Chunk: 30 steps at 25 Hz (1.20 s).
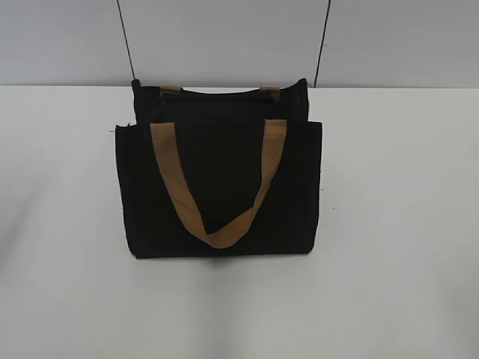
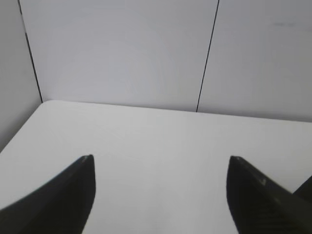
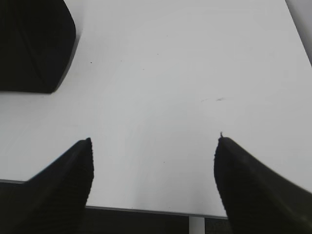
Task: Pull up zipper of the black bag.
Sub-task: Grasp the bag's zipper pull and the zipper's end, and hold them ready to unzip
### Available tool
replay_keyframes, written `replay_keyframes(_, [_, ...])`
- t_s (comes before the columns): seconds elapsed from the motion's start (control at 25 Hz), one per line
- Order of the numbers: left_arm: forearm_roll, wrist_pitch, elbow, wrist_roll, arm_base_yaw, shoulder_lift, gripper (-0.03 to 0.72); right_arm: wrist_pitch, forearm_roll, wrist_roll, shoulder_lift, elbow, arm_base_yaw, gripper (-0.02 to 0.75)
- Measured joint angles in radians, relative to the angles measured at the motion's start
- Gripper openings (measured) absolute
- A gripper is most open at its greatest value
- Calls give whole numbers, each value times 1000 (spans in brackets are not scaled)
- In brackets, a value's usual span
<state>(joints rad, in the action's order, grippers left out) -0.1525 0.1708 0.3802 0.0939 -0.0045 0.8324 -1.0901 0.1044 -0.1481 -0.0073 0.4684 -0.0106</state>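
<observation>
Black bag [image 3: 31, 44] well left of right pincer [image 3: 153, 141]

This looks like a lab or robot test bench rather than a home or shop. A plain white table [image 1: 404, 224] with rounded corners stands against bare white wall panels [image 2: 122, 48] joined by thin dark vertical seams [image 2: 207, 53], all evenly lit. A single black bag [image 1: 217, 187] is staged alone at the table's middle.
</observation>
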Motion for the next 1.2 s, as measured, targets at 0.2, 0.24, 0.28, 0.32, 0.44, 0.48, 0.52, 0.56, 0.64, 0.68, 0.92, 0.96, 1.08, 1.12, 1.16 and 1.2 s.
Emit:
replay_keyframes(0.2, [166,287,-2,-9,-86,287,557,0,0,0,0,0,0,588])
replay_keyframes(0.24, [206,339,-2,-20,-102,341,527,0,0,0,0,0,0,588])
replay_keyframes(0.28, [243,374,-2,-39,-117,393,501,0,0,0,0,0,0,588])
replay_keyframes(0.32, [283,403,-2,-74,-128,445,482,0,0,0,0,0,0,588])
replay_keyframes(0.44, [437,465,-2,-185,-132,589,456,0,0,0,0,0,0,588])
replay_keyframes(0.48, [488,502,-2,-214,-132,630,449,0,0,0,0,0,0,588])
replay_keyframes(0.52, [547,547,-1,-240,-133,678,440,0,1,0,0,0,0,588])
replay_keyframes(0.56, [601,576,6,-263,-133,724,430,0,0,0,0,0,0,588])
replay_keyframes(0.64, [692,620,34,-287,-134,808,421,0,0,0,0,0,0,588])
replay_keyframes(0.68, [745,640,54,-292,-134,852,419,0,0,0,0,0,0,588])
replay_keyframes(0.92, [994,745,171,-316,-134,1045,416,0,0,0,0,0,0,588])
replay_keyframes(0.96, [1011,763,190,-319,-134,1072,416,0,0,0,0,0,0,588])
replay_keyframes(1.08, [1033,807,240,-320,-134,1136,415,0,0,0,0,0,0,588])
replay_keyframes(1.12, [1034,828,257,-320,-134,1155,412,0,0,0,0,0,0,588])
replay_keyframes(1.16, [1037,846,274,-320,-134,1171,403,0,0,0,0,0,0,588])
replay_keyframes(1.2, [1043,866,288,-320,-134,1183,389,0,0,0,0,0,0,588])
